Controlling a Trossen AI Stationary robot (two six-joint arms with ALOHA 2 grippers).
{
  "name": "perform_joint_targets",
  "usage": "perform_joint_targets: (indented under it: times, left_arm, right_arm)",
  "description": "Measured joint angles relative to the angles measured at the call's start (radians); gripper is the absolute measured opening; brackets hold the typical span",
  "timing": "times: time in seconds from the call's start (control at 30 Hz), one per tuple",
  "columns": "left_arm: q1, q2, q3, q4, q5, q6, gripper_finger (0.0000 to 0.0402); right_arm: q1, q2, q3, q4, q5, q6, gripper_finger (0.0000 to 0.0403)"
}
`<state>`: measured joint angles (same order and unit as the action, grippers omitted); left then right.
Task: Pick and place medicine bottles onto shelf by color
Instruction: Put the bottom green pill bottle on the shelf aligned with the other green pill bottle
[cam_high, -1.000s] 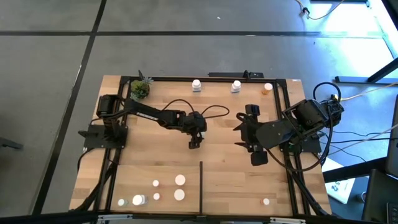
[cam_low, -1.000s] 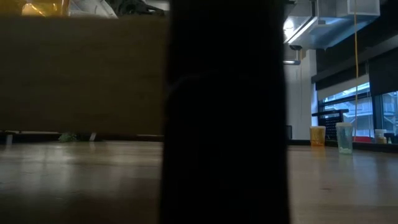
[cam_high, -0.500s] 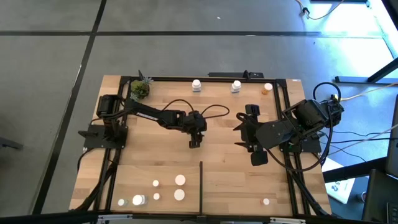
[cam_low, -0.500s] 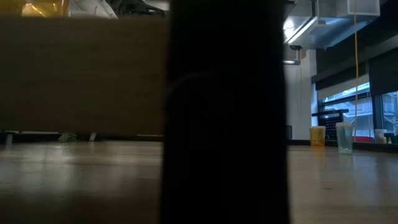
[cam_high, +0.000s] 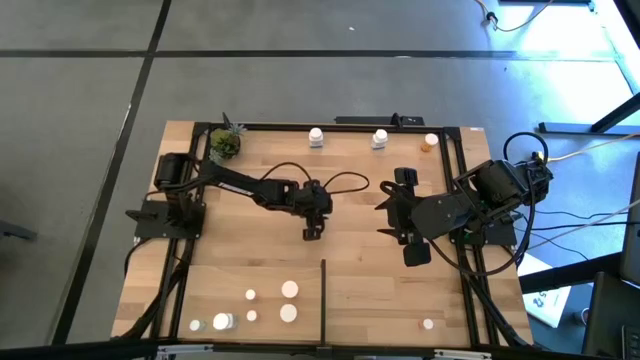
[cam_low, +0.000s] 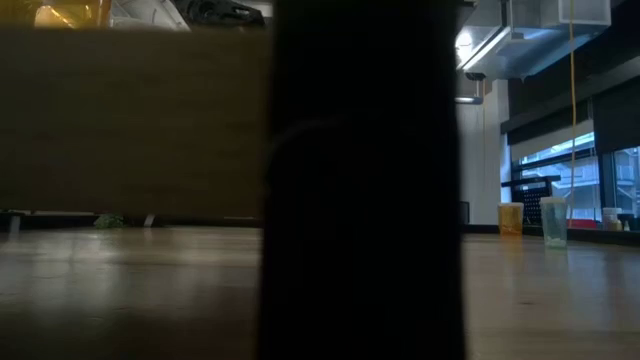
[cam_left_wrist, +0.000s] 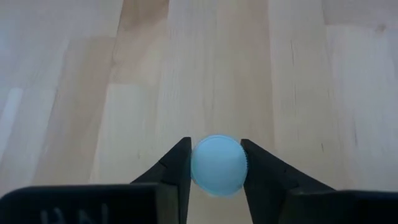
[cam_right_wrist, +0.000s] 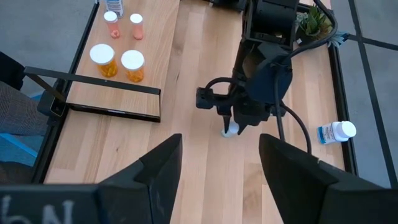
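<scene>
Near the middle of the wood-planked shelf (cam_high: 360, 275), the left tool (cam_high: 313, 232) points down at a slant and pinches a small medicine bottle (cam_left_wrist: 217, 165), its pale cap caught between both fingers (cam_left_wrist: 172, 169). From the right wrist view that bottle (cam_right_wrist: 232, 129) stands upright on the planks under the tool. The right tool (cam_high: 416, 252) hangs just beside it toward the right edge, fingers spread and empty. Along the far edge sit two white bottles (cam_high: 316, 136) and an orange one (cam_high: 431, 141), with a potted plant (cam_high: 225, 143) at the far left corner. More bottles (cam_high: 288, 290) cluster at the near edge, left of the black divider strip (cam_high: 323, 298). A dark post (cam_low: 362, 180) blocks the low view.
</scene>
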<state>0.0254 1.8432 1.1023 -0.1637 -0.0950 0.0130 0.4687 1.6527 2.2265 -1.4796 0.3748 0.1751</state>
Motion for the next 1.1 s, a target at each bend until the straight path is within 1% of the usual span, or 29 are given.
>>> perform_joint_targets:
  times: [0.17, 0.23, 0.3, 0.43, 0.5, 0.53, 0.63, 0.7, 0.73, 0.8, 0.87, 0.93, 1.0, 1.07, 1.1]
  left_arm:
    - [-0.018, -0.038, -0.001, -0.051, -0.013, -0.013, 0.0098]
    - [-0.028, -0.071, -0.001, -0.071, -0.033, -0.034, 0.0098]
    - [-0.042, -0.106, -0.001, -0.127, -0.051, -0.060, 0.0097]
    - [-0.075, -0.187, -0.002, -0.212, -0.062, -0.110, 0.0097]
    - [-0.099, -0.227, 0.001, -0.228, -0.073, -0.140, 0.0096]
    - [-0.112, -0.252, 0.000, -0.273, -0.083, -0.161, 0.0096]
    - [-0.158, -0.306, 0.000, -0.359, -0.132, -0.234, 0.0096]
    - [-0.196, -0.352, -0.002, -0.445, -0.171, -0.294, 0.0096]
    - [-0.214, -0.369, 0.000, -0.446, -0.182, -0.325, 0.0096]
    - [-0.258, -0.414, -0.001, -0.514, -0.200, -0.396, 0.0096]
    - [-0.302, -0.447, -0.001, -0.516, -0.217, -0.450, 0.0096]
    - [-0.356, -0.487, -0.001, -0.570, -0.239, -0.507, 0.0097]
    - [-0.403, -0.515, 0.001, -0.567, -0.252, -0.553, 0.0097]
    - [-0.459, -0.547, -0.002, -0.642, -0.266, -0.617, 0.0097]
    - [-0.482, -0.560, -0.002, -0.654, -0.269, -0.644, 0.0097]
  right_arm:
    - [0.000, 0.000, 0.000, -0.001, 0.000, 0.000, 0.0215]
    - [0.000, 0.000, 0.000, -0.005, 0.000, 0.000, 0.0215]
    - [0.000, 0.000, 0.000, -0.007, 0.000, 0.000, 0.0215]
    - [0.000, 0.000, 0.000, -0.007, 0.000, 0.000, 0.0215]
    - [0.000, 0.000, 0.000, -0.007, 0.000, 0.002, 0.0215]
    - [0.000, 0.000, 0.000, -0.007, -0.001, 0.003, 0.0215]
    - [0.000, 0.000, 0.000, -0.007, -0.001, 0.002, 0.0215]
    - [0.000, 0.000, 0.000, -0.006, -0.001, 0.002, 0.0215]
    - [0.000, 0.000, 0.000, -0.006, 0.000, 0.003, 0.0215]
    - [0.000, 0.000, 0.000, -0.006, -0.001, 0.002, 0.0215]
    - [0.000, 0.000, 0.000, -0.007, -0.001, 0.002, 0.0215]
    - [0.000, 0.000, 0.000, -0.007, -0.001, 0.001, 0.0215]
    - [0.000, 0.000, 0.000, -0.009, -0.001, 0.002, 0.0215]
    - [0.000, 0.000, 0.000, -0.008, -0.001, 0.001, 0.0215]
    - [0.000, 0.000, 0.000, -0.008, -0.001, 0.001, 0.0215]
